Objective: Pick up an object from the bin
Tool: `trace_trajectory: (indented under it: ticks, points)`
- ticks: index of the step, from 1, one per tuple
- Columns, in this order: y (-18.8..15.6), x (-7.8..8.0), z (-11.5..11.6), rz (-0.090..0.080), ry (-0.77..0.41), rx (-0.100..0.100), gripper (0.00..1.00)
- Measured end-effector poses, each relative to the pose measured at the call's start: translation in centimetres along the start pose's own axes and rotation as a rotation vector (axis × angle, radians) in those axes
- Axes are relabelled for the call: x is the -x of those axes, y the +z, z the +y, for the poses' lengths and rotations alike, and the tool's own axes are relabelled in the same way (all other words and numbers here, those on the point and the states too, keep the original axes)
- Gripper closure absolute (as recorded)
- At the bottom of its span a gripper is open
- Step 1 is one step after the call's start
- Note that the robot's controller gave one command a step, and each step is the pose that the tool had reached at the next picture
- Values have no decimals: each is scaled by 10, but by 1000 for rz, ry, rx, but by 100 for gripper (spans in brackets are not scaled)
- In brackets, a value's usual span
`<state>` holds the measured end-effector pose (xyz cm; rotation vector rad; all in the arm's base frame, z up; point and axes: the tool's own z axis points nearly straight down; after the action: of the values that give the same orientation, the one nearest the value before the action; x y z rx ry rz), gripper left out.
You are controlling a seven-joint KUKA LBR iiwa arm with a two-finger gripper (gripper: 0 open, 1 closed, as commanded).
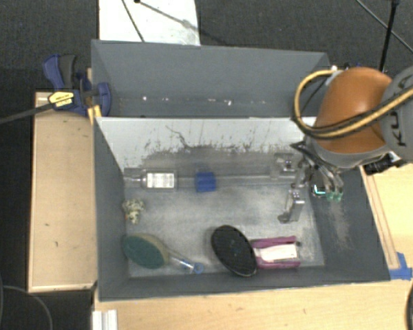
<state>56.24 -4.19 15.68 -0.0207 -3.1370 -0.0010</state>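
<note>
My gripper hangs low over the right part of the bin, above bare floor near the right wall. Nearest to it, toward the front, lies a purple and white flat pack. A black oval disc rests against that pack's left end. I see no thing held in the gripper.
A clear bottle with a blue cap lies along the back wall. A small crumpled beige scrap sits at the left. A green round brush with a handle lies at the front left. The arm's orange cover looms over the bin's right rim.
</note>
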Motion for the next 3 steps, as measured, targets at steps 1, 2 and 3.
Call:
trace_trajectory:
  ticks: [1,2,3]
  points:
    - [32,-69,52,2,-98,2,0]
    - [86,-83,73,-9,141,1,0]
    - [86,-83,91,-13,-137,-1,0]
